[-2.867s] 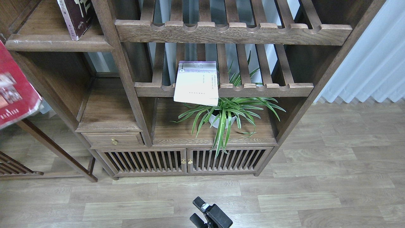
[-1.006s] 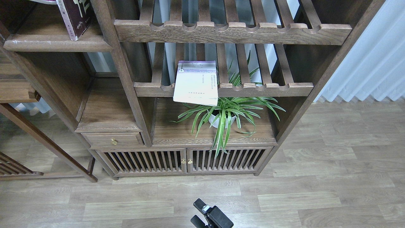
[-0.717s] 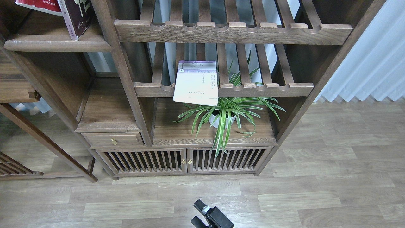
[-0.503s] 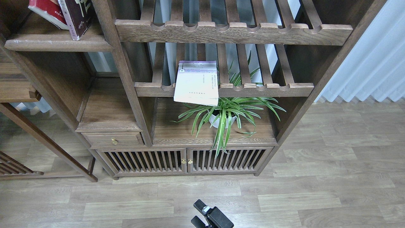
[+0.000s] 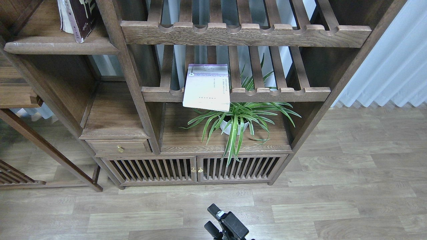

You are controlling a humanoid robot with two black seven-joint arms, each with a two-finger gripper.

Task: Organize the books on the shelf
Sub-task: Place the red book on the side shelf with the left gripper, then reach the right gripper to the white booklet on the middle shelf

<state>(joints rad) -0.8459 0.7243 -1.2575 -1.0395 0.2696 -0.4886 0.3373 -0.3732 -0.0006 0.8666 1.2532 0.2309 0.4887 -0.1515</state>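
Observation:
The dark maroon book with white characters stands leaning on the solid shelf at the top left. Just left of it stands a second book, showing only its pale page edge; its cover is hidden. The pale white-lavender book lies flat on the lower slatted rack, with its front corner hanging over the rail. My right gripper is low at the bottom centre above the floor, fingers apart and empty. My left gripper is out of view.
A potted spider plant stands on the board under the pale book. An upper slatted rack runs across the top. A small drawer and slatted cabinet doors sit below. Curtains hang at the right.
The red book went from the far left up onto the shelf, tilted, then upright against the maroon book. My right gripper shifted slightly right.

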